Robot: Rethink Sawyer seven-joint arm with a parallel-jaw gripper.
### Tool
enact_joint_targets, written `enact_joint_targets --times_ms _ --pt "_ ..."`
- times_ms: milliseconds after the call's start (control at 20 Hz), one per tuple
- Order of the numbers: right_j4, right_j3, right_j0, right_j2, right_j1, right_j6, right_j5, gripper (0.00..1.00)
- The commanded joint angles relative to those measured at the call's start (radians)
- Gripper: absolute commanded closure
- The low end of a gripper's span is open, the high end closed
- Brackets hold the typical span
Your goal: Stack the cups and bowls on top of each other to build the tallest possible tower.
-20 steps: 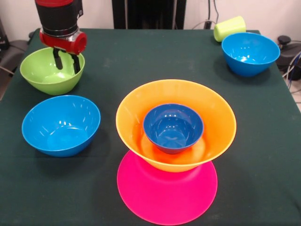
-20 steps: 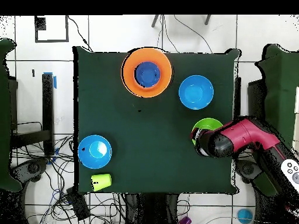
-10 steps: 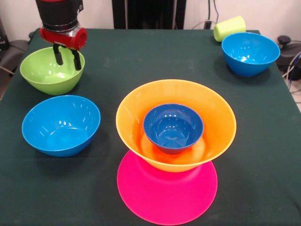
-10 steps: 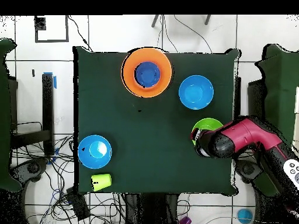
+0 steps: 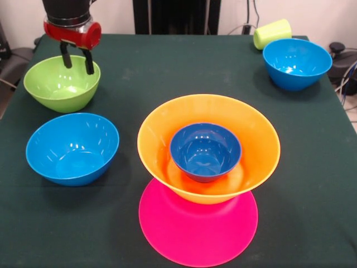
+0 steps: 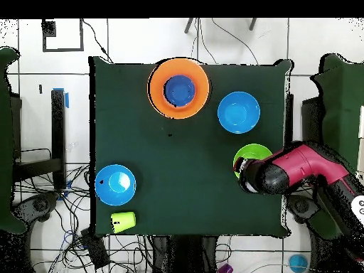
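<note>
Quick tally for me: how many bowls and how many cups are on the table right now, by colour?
Blue bowls: 3, two medium and a small dark one
Green bowl: 1
Orange bowl: 1
Pink bowl: 1
Yellow-green cup: 1
Total: 7

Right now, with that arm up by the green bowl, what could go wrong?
The gripper hangs open over the green bowl's far rim; a skewed pinch could tip the bowl. The tower could be unsteady: the orange bowl sits on the pink bowl, so another bowl added could slide.
</note>
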Motion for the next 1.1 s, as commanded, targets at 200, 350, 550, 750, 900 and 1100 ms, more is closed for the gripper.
enact_joint_targets --times_ms 200,350,550,750,900,1100 --pt "-0.004 -0.011 0.091 -0.104 0.008 0.041 0.006 0.00" --pt "-0.011 -0.012 0.096 -0.112 0.015 0.060 -0.005 0.00" --pt "0.000 -0.008 0.106 -0.112 0.023 0.071 -0.005 0.00" --pt "0.008 -0.011 0.115 -0.111 0.032 0.090 -0.010 0.00" --pt "0.017 -0.017 0.126 -0.105 0.031 0.107 -0.005 0.00" --pt "0.021 -0.011 0.128 -0.102 0.030 0.094 -0.006 0.00"
